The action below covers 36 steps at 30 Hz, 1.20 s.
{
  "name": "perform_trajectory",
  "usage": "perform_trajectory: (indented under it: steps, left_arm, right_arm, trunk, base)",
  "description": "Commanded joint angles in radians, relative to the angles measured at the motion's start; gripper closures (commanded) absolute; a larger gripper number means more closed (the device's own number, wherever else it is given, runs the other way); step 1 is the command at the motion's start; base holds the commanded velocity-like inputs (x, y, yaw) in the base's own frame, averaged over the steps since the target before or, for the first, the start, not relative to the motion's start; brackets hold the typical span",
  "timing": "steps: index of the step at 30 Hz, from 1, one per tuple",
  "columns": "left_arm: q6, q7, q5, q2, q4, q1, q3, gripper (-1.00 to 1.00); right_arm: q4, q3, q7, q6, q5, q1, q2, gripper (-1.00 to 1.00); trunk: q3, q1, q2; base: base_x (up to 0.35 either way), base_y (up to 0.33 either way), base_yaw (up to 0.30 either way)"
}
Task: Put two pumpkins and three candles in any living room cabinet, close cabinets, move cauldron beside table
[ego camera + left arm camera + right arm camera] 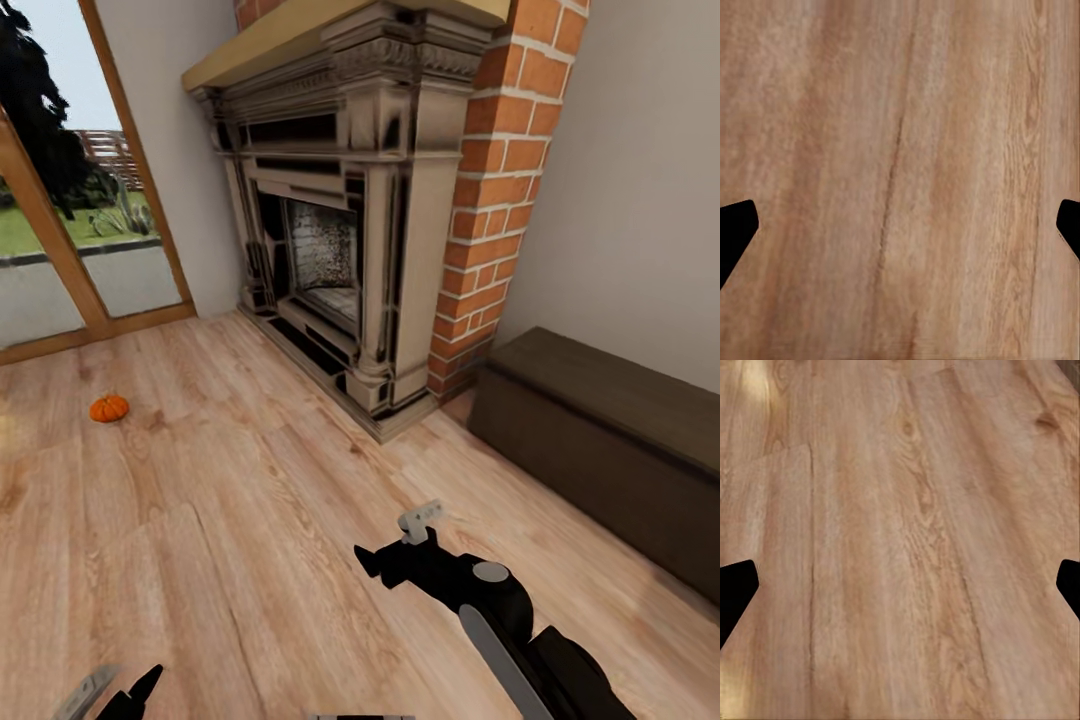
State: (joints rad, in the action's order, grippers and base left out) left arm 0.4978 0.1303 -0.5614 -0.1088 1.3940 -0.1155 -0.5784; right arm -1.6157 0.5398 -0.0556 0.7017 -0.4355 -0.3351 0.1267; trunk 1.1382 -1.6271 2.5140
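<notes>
Orange against pale wood: your pumpkin (109, 408) sits on the floor (250, 520) at ten o'clock, well apart from both arms, near the glass door (60, 250). The cabinet (610, 440) stands at two o'clock, low and dark, just beside the brick fireplace (350, 220). Your right gripper (900, 585) and left gripper (900, 225) both hang spread wide over bare boards, holding nothing.
</notes>
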Motion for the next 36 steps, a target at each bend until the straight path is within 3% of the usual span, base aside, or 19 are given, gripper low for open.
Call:
perform_trajectory:
  steps: [1,7,23,30,36]
  left_arm:
    - [0.007,0.003,-0.005,-0.001,0.000,0.000,-0.003,-1.00]
    - [0.007,0.002,-0.004,-0.001,-0.001,0.000,-0.005,-1.00]
    - [0.007,0.000,-0.004,0.002,-0.012,0.000,-0.005,-1.00]
    - [0.007,0.002,-0.003,0.004,-0.013,0.000,-0.005,-1.00]
    - [0.007,0.002,-0.005,0.026,-0.049,0.003,-0.004,-1.00]
  right_arm:
    - [-0.001,0.002,-0.006,0.003,-0.006,0.000,0.000,-1.00]
    - [-0.001,0.003,-0.005,0.004,-0.006,0.001,0.004,-1.00]
    - [-0.001,-0.006,-0.005,-0.002,-0.006,-0.002,0.003,-1.00]
    - [-0.001,-0.005,-0.006,-0.002,-0.006,0.000,0.000,-1.00]
    - [-0.001,-0.003,-0.005,-0.002,-0.006,-0.002,0.002,-1.00]
  trunk:
    - [0.000,0.000,0.000]
    - [-0.001,0.000,0.000]
    - [-0.002,0.000,0.000]
    - [-0.002,0.000,0.000]
    - [-0.002,0.000,0.000]
  base:
    - [0.269,0.211,0.296]
    - [0.269,0.216,0.250]
    - [0.269,0.221,0.018]
    - [0.269,0.222,0.210]
    - [0.269,0.222,0.287]
